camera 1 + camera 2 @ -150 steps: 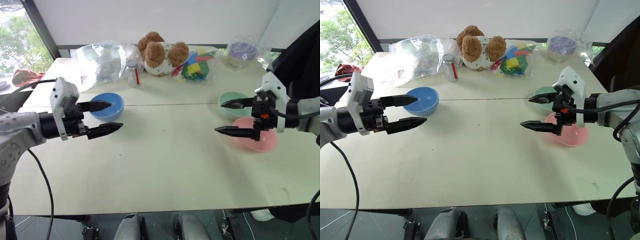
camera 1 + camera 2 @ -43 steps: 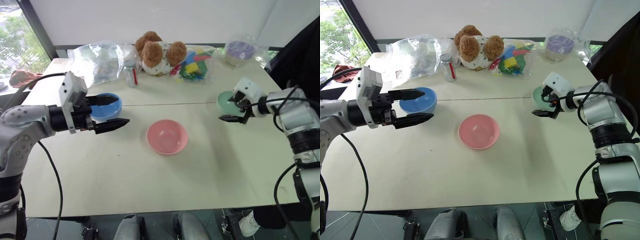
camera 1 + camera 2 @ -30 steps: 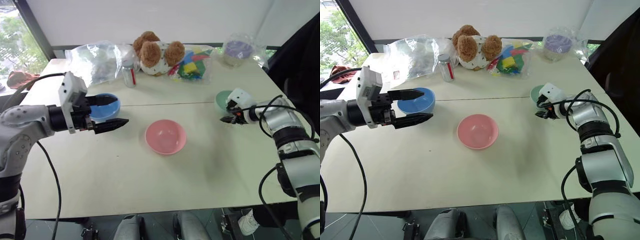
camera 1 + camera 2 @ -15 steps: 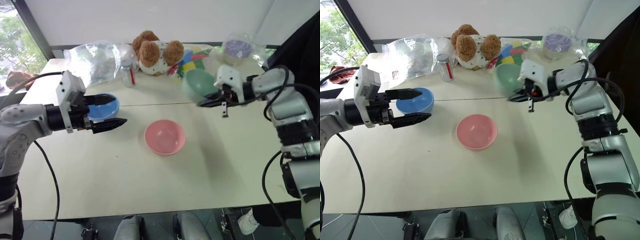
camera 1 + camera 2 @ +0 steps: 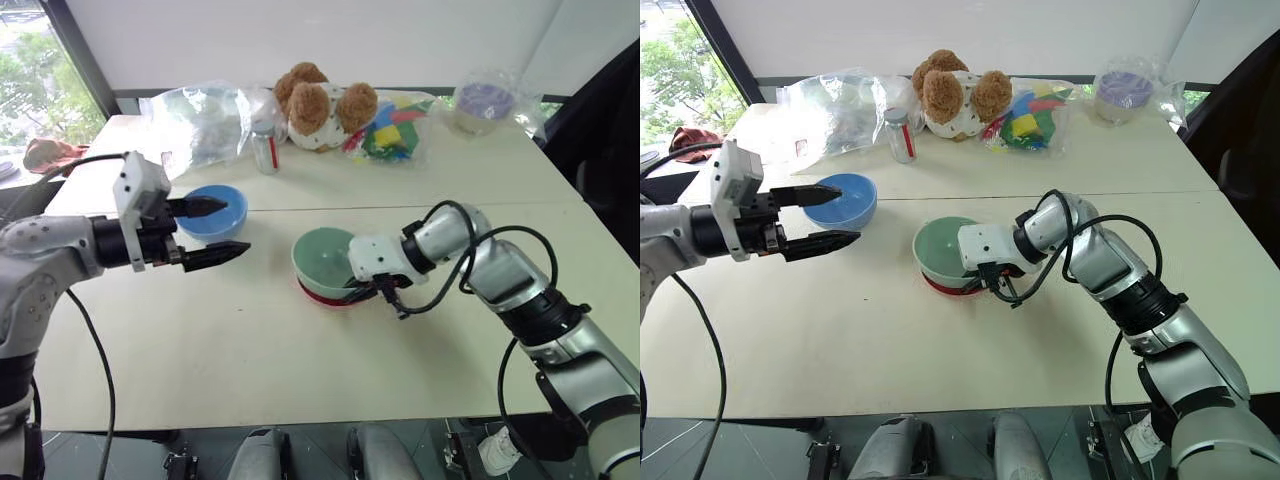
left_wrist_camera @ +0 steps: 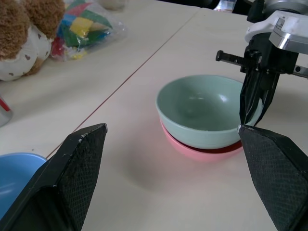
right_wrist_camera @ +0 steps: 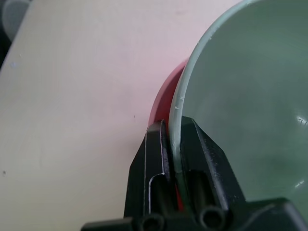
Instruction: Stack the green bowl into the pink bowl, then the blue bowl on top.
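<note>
The green bowl (image 5: pixel 325 257) sits nested in the pink bowl (image 6: pixel 202 148) near the centre of the worktop (image 5: pixel 300 360), upright, with only a strip of pink rim showing beneath it. The right hand (image 5: pixel 366 290) is clamped on the green bowl's rim at its right side, one finger inside the wall and one outside. The left hand (image 5: pixel 215 230) hovers with fingers wide apart, holding nothing, just in front of the blue bowl (image 5: pixel 212 210), which rests on the worktop to the left of the stack.
</note>
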You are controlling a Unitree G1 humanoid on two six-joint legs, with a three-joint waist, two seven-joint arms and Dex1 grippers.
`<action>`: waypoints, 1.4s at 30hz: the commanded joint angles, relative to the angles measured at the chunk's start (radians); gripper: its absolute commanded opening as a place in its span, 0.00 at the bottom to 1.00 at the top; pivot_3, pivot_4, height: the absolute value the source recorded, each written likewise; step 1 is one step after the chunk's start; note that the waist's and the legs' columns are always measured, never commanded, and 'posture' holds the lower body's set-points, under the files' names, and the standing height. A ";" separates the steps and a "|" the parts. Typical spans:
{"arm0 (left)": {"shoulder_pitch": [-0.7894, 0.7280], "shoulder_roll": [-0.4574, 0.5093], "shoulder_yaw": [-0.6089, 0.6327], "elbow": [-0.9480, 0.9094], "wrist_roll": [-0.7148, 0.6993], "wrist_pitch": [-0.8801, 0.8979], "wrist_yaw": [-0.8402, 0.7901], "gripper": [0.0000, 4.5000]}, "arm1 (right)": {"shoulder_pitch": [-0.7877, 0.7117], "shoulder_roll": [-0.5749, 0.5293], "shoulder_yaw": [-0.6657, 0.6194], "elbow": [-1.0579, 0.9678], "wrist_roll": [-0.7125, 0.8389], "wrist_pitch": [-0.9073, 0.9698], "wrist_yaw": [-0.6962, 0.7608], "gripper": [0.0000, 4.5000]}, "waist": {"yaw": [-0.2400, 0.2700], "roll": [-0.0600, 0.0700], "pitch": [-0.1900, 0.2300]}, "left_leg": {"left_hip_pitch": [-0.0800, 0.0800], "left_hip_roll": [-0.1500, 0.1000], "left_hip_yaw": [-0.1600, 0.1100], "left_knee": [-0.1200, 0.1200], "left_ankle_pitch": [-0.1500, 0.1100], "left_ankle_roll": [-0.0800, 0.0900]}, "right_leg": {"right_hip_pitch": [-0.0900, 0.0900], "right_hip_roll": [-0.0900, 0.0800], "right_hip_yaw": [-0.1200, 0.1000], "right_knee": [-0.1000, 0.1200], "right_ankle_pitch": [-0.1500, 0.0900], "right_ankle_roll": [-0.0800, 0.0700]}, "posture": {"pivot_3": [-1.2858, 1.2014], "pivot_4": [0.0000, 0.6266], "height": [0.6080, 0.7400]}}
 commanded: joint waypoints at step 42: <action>-0.546 -0.202 -0.379 1.139 0.741 -0.819 -0.236 0.02 | 0.090 -0.134 -0.651 -0.436 0.781 0.826 -0.501 1.00 | 0.009 -0.001 -0.001 | -0.002 -0.001 0.001 0.000 -0.001 0.003 | -0.001 0.000 -0.001 -0.001 0.000 0.000 | 0.52 0.24 1.00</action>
